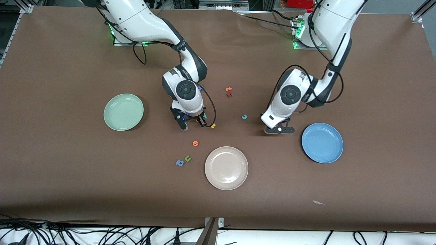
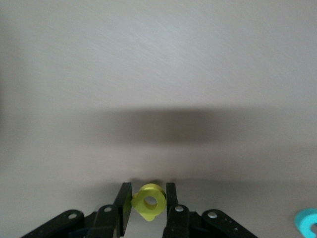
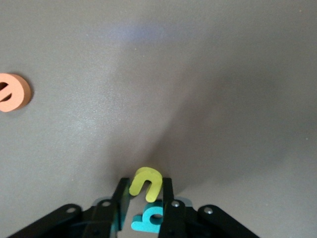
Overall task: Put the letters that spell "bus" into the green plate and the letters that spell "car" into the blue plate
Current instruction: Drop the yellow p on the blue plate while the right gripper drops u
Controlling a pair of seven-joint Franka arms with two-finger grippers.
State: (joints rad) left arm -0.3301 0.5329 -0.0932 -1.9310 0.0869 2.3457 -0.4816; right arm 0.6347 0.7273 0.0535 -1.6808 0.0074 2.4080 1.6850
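From my remote station: the green plate [image 1: 123,112] sits bare toward the right arm's end of the brown table [image 1: 68,177]. Next along, the right gripper [image 3: 146,194] is down at the tabletop between that plate and the scattered letters. My right wrist view shows its fingers [image 3: 121,196] closing on the teal b. The yellow u lies on the table just at the fingertips, touching or almost touching the b. An orange letter [image 1: 195,143] lies a little nearer the front camera than this gripper. The blue a [image 1: 179,163] and the green u [image 1: 187,158] lie just beside each other, nearer the camera again. The cream-white plate [image 1: 226,167] sits at mid-table, the nearest plate to the camera, and holds nothing. Nearer the robots' bases, another orange letter [image 1: 229,89] and a dark red letter [image 1: 229,95] lie almost touching. The teal c [image 1: 244,116] lies alone on the cloth between the two arms. The left gripper [image 1: 279,129] is low at the table beside the blue plate [image 1: 322,142], toward the middle of the table and not over it. In my left wrist view its fingers [image 2: 171,198] are drawn in tight on the yellow a [image 2: 148,201], with a teal letter [image 2: 308,223] at the edge of that frame. The blue plate, toward the left arm's end, holds no letter.
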